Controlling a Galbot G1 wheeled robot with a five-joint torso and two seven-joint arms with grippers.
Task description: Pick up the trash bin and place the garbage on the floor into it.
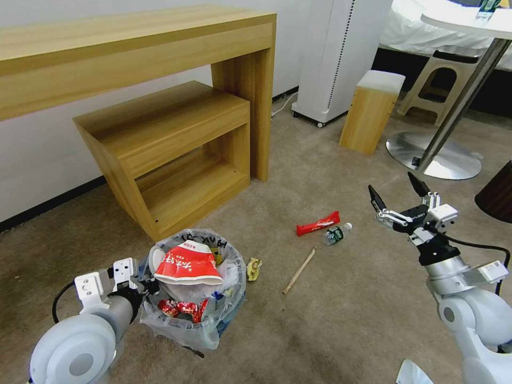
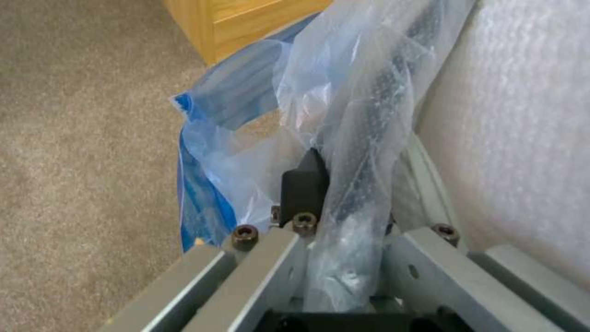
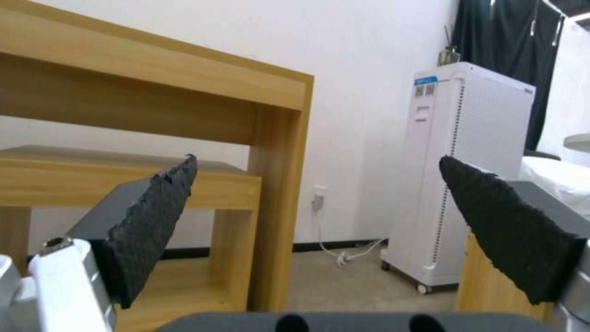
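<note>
**Fingers clamp the bin's rim on the left, spread wide on the right**

Fingers (image 2: 305, 186) of the left gripper (image 1: 143, 288) pinch the plastic-lined rim of the trash bin (image 1: 181, 320), which sits low by the robot's left side, before the wooden shelf unit (image 1: 170, 154). Inside the bin lie a red-white packet (image 1: 188, 264) and red wrappers (image 1: 184, 308). On the floor (image 1: 330, 314), a small yellow scrap (image 1: 254, 268) lies just beside the bin; farther right lie a wooden stick (image 1: 298, 271), a small bottle (image 1: 337, 233) and a red wrapper (image 1: 318, 223), the last two close together. The right gripper (image 1: 397, 194) hovers above the carpet right of these, its fingers (image 3: 154, 221) parted wide and holding nothing.
</note>
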